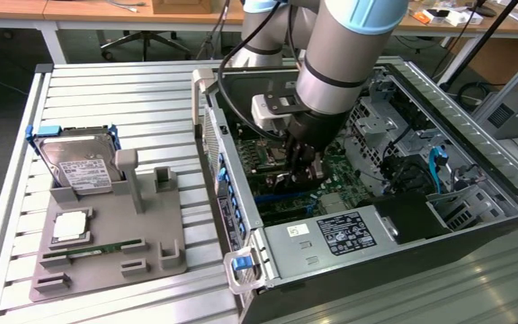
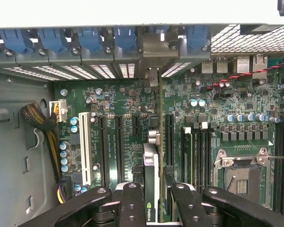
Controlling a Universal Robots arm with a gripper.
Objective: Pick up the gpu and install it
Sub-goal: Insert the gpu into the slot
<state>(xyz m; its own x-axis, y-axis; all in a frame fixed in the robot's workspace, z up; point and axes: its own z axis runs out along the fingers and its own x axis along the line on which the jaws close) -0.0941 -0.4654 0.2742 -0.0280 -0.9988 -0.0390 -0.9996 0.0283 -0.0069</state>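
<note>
Grey ribbed metal table (image 1: 106, 88) carried everything I was watching. On it lay the big black open computer case (image 1: 475, 223), its side panel off, toward the exterior view's right. The grey and pale-blue robot arm (image 1: 340, 61) reached down into the case from the far side. On the exterior view's left sat the flat grey plastic parts tray (image 1: 106, 270), holding the silver hard drive in its blue frame (image 1: 79, 162) at its far end and the slim green memory stick (image 1: 97, 250) nearer me.

Inside the case, the green motherboard (image 2: 128, 99) lay under the wrist camera. The flat black gpu (image 2: 150, 165) stood edge-on over it, between the long expansion slots, its silver end bracket up against the case's rear slot openings. The black gripper (image 2: 151, 201) had its fingers (image 2: 132, 203) clamped on the card, one on each face.

I judged the pick-up done and the card carried to its place. I could not tell whether its edge was home in the slot, so I did not count the install as finished.
</note>
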